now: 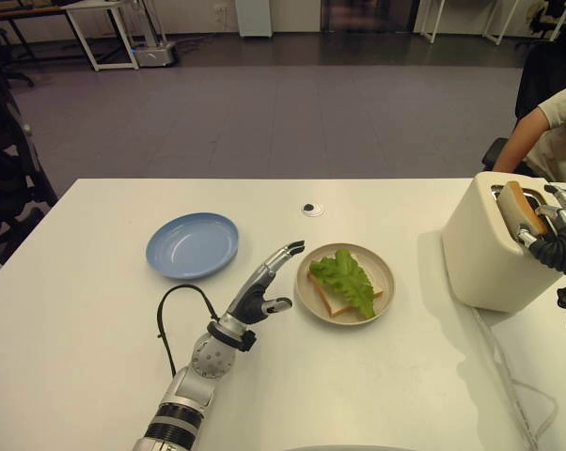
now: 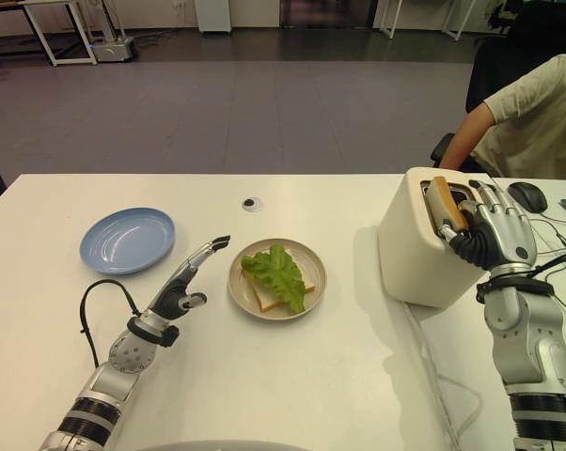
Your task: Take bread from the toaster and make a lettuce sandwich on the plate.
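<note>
White table (image 1: pixel 95 319) bears toaster (image 1: pixel 480 244), blue plate (image 1: pixel 193 244), beige plate (image 1: pixel 343 318); grey floor (image 1: pixel 264 122) behind.

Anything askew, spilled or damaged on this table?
Nothing stands out. The lettuce lies on a bread slice inside the beige plate; the toaster stands upright, with the right hand gripping the second slice in its slot.

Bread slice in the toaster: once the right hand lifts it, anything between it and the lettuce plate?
Nothing visible. The bread slice, gripped by the right hand, sits in the toaster slot and must lift clear first. Only bare table separates toaster and plate; the left hand is on the plate's other side.
</note>
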Controlling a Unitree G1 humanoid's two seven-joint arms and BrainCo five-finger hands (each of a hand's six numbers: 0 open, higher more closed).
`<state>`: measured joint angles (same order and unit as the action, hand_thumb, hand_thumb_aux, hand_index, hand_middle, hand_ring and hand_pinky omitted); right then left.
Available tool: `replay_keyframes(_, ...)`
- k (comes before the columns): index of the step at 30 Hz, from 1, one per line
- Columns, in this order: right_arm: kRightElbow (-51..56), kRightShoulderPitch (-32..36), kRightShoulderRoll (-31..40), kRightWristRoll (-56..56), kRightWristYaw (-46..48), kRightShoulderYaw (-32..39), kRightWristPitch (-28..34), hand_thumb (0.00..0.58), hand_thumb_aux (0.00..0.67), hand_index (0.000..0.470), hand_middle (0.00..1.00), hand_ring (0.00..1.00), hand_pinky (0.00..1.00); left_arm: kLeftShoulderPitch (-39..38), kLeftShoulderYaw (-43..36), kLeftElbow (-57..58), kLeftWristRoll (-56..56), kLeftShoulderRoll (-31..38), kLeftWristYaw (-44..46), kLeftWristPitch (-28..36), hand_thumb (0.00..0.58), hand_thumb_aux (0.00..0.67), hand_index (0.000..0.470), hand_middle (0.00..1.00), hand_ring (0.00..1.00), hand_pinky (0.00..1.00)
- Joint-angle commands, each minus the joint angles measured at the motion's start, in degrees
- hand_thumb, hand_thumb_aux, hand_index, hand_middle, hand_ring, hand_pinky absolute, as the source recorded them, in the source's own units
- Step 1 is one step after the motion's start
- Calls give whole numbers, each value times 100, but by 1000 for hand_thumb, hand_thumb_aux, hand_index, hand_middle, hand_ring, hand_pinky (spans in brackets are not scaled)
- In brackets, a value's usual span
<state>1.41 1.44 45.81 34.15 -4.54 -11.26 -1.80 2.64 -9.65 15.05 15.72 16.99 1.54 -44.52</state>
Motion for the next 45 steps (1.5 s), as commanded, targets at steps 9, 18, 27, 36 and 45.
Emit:
replay_keyframes(9,-54,1401,-137,-2376,653,-1006,-725,580,670,470,0,0,0,-21,82,157,122,0,-40,-88,0,0,0,0,0,0)
replay_keyframes(18,-1140,1757,-1253,-2500,1632,996,-1333,580,670,470,0,0,0,124,124,396,163,-38,-115,-188,0,0,0,0,0,0)
replay_keyframes(27,536,2116,-1997,737,-423,2502,-1831,580,670,470,0,0,0,198,167,552,80,-74,-144,-285,0,0,0,0,0,0)
replay_keyframes(36,1307,2217,-1953,2304,-1650,3239,-1715,580,670,470,0,0,0,170,132,632,59,-86,-100,-365,0,0,0,0,0,0)
replay_keyframes(45,739,1411,-1623,2715,-1464,3963,-2014,580,670,470,0,0,0,146,117,591,69,-89,-19,-334,0,0,0,0,0,0)
